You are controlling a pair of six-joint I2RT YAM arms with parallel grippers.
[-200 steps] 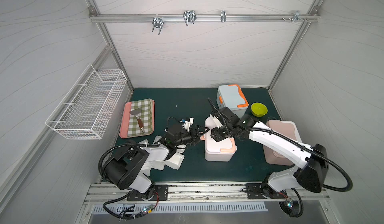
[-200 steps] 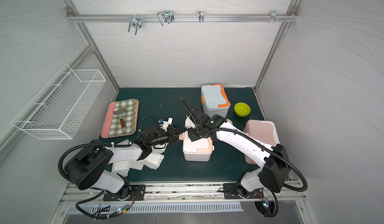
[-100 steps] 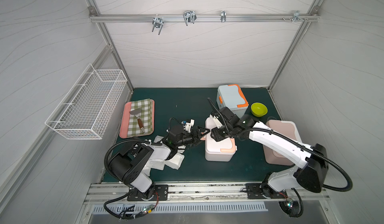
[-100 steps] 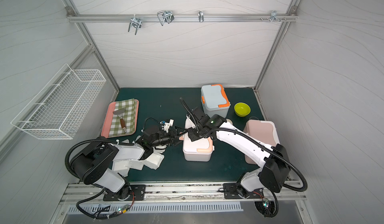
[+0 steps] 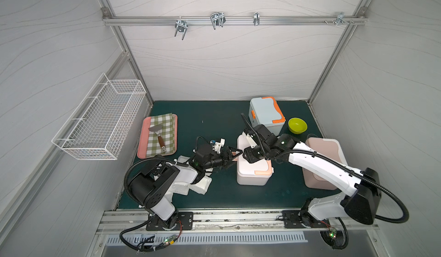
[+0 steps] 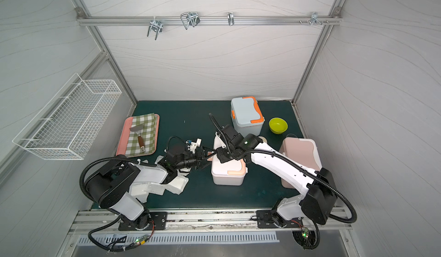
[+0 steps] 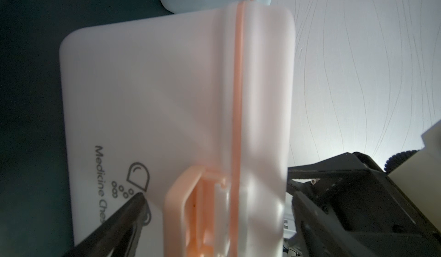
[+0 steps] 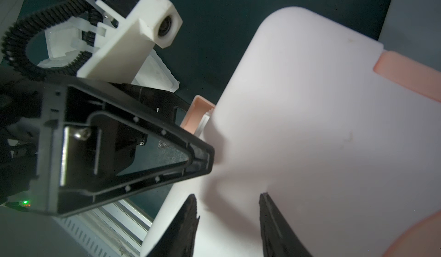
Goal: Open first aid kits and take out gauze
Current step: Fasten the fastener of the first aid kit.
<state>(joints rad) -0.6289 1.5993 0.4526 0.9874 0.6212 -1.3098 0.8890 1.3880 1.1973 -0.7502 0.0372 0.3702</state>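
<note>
top views, left hand spread, nearer white kit, right hand parted over it

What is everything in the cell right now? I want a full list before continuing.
white kit: one, white with peach trim, mat centre
pink kit: one, pale pink, right side
blue kit: one, light blue with orange trim, back
gauze: several, white, front left by the left arm
bowl: one, lime green, beside blue kit
tray: one, pink, left side
cloth: one, green-and-white checked, on tray
spatula: one, metal, brown handle, on cloth
basket: one, white wire, left wall
hooks: several, metal, overhead rail
left gripper: open, at white kit's side latch
right gripper: open, over white kit's lid
</note>
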